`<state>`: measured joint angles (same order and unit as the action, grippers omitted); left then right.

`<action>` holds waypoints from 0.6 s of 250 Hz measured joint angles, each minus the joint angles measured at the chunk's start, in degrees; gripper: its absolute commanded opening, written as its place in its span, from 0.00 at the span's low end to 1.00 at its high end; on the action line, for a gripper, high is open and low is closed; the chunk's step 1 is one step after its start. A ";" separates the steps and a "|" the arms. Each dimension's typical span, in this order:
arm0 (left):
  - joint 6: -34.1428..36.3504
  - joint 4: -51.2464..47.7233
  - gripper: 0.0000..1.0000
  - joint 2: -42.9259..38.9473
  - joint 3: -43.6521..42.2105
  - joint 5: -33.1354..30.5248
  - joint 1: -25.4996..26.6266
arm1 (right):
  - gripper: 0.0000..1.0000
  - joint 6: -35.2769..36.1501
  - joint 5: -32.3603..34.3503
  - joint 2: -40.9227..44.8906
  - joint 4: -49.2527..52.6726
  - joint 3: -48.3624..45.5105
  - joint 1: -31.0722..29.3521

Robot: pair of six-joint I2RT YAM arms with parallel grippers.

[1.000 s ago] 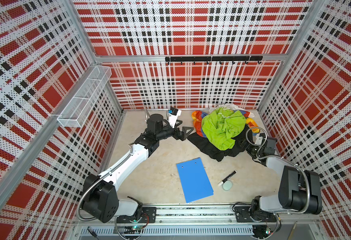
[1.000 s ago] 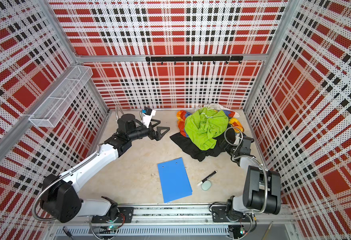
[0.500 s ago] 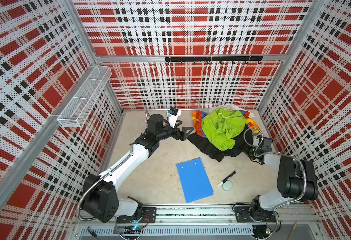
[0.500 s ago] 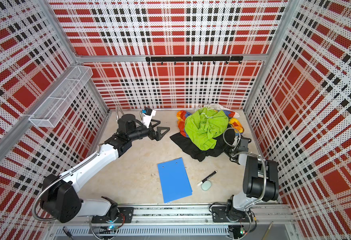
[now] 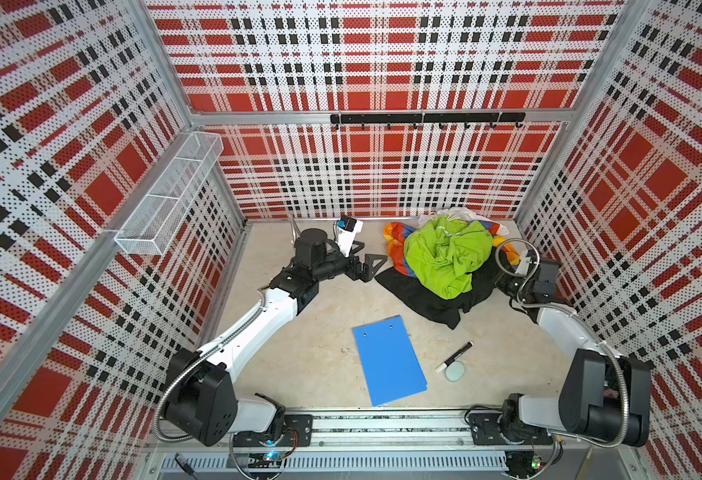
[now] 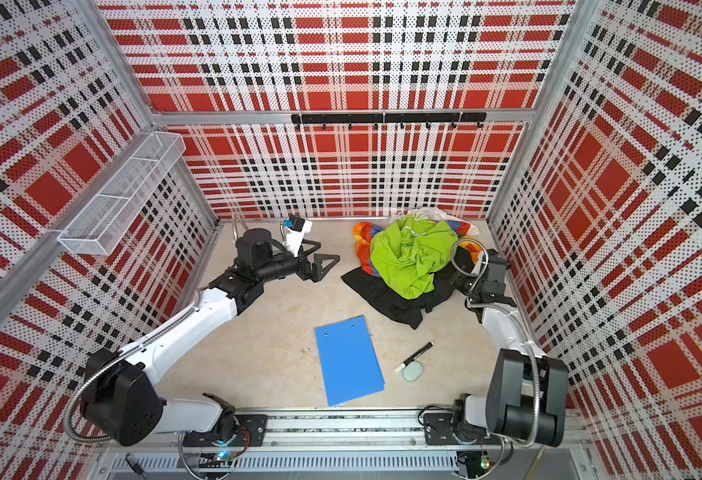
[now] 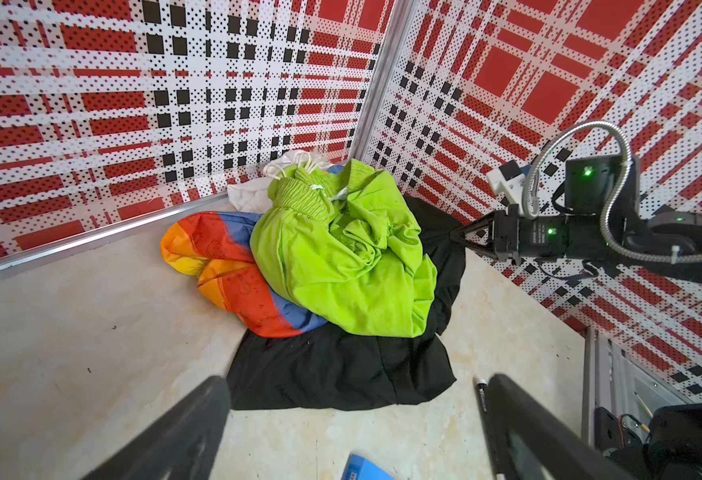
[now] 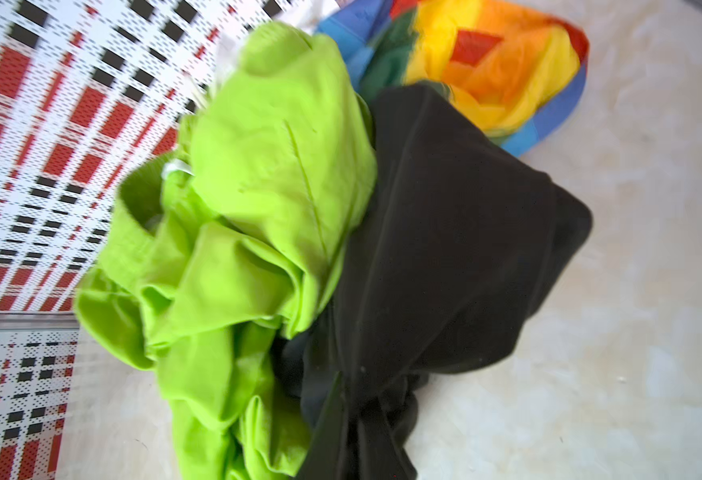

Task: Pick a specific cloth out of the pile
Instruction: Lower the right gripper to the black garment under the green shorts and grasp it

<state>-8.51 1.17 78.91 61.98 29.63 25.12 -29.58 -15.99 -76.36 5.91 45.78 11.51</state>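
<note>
Right, the big pale table (image 5: pixel 324 332) took up the floor of the plaid booth, and up on the left wall hung a long wire basket (image 5: pixel 170 199) split into compartments. I could make out only mesh there, no contents. A black hook rail (image 5: pixel 424 118) ran along the back wall.

Over in the far right corner sat the pile (image 5: pixel 445 253). A lime-green garment (image 6: pixel 407 257) was heaped on top, a rainbow cloth (image 7: pixel 224 266) bulged out on the side toward the left arm, and a bit of white fabric (image 7: pixel 253 195) was squeezed against the back wall.

Under all that lay the black cloth (image 5: pixel 424 299), flat on the table. Most of its middle was buried beneath the green, so only its edges showed. Its long axis ran across the table from the left arm's side to the right arm's, and one loose corner pointed forward to the right of the blue board (image 5: pixel 389 359).

The left gripper (image 5: pixel 366 268) hung just beside the cloth's near edge with its jaws spread wide, touching nothing. The right gripper (image 7: pixel 454 235) was clamped tight on a bunched fold of the black cloth at the pile's far side. The wrist view there was blurred and its fingertips were lost in dark fabric.

Beside the board lay a marker (image 5: pixel 455 355), its white end touching a pale round pad (image 5: pixel 454 371).
</note>
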 measured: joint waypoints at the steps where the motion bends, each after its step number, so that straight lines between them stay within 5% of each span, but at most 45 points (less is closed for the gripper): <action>1: 0.00 -0.02 0.99 0.00 0.00 0.00 0.00 | 0.06 0.00 0.00 0.02 0.07 0.13 -0.02; 150: -0.02 -0.39 0.99 0.00 0.11 -0.07 0.00 | 0.05 -1.20 0.15 -0.33 8.66 19.23 -2.67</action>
<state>-8.54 0.78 78.91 62.08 29.56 25.12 -30.79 -15.84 -76.69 14.57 65.01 8.84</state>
